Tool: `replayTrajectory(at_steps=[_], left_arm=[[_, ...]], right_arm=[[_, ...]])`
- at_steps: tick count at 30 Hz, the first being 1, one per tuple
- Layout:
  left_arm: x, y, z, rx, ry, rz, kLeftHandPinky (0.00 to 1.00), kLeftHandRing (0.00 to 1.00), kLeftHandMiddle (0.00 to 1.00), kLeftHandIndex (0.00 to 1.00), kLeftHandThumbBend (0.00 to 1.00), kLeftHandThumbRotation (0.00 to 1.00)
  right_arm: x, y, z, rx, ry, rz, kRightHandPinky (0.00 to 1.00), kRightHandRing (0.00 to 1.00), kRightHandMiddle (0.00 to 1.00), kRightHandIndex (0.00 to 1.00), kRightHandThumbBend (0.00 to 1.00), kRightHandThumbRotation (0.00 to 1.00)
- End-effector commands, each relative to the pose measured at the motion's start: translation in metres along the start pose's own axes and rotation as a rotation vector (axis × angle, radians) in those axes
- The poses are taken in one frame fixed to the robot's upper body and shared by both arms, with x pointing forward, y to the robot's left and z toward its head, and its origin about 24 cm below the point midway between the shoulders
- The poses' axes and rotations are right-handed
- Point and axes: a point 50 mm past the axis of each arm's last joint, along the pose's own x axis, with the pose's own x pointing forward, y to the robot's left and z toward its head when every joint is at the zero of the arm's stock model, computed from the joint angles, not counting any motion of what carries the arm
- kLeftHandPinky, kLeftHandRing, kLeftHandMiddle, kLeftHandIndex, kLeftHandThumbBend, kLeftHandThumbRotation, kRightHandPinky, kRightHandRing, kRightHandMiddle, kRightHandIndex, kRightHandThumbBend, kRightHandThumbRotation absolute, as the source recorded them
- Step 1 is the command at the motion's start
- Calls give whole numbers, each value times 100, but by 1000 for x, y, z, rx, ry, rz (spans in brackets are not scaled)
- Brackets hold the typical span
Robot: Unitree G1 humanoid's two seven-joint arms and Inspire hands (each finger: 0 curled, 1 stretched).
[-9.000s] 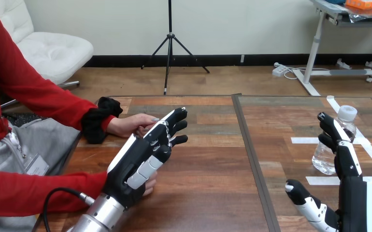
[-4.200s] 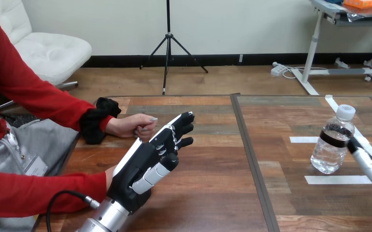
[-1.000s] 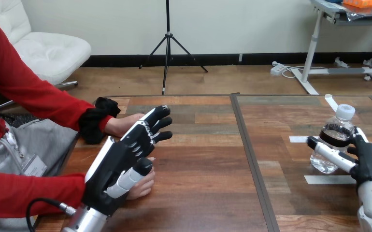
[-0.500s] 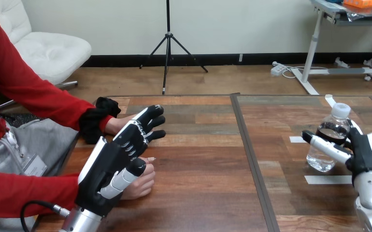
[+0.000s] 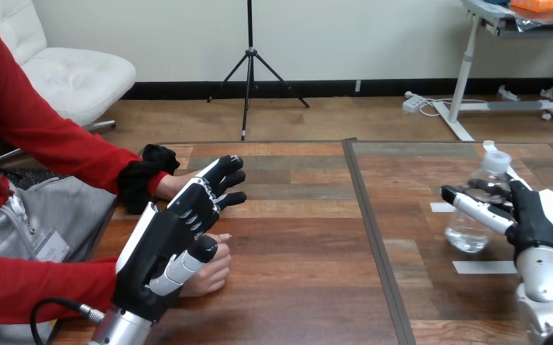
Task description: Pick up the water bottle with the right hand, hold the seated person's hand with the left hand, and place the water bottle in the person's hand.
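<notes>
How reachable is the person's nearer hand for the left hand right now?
Probably yes: the left hand, fingers straight, hangs close beside the person's nearer hand on the table, and nothing lies between them. Whether they touch, I cannot tell.

A clear bottle (image 5: 466, 228) is wearing a white cap (image 5: 496, 156). The robot's left hand (image 5: 160, 243) and right hand (image 5: 529, 215) are showing black with white shells. The desk (image 5: 309, 251) is showing brown wood-grain planks, with white tape strips (image 5: 483, 267) crossing them.

Bright, even indoor light; soft shadows.
</notes>
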Motion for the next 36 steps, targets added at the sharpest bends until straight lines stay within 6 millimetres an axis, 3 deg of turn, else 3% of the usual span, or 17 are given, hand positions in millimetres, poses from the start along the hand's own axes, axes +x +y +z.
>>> replayTrajectory(at_steps=[1,17,23,36], left_arm=[[14,-1,9,20,-76,-12,83,90,92,87,100,75],[16,-4,9,0,-95,-13,83,89,92,87,100,73],[16,-4,9,-7,-102,-10,83,90,92,87,100,73],[17,-3,10,-15,-120,4,83,89,91,85,100,73]], right_arm=[[10,8,41,69,-92,-22,57,66,71,75,100,32],[9,12,44,129,-93,-60,39,45,48,49,99,4],[9,12,43,176,-83,-60,31,37,43,44,96,1],[7,12,39,320,-82,-54,26,31,38,40,92,0]])
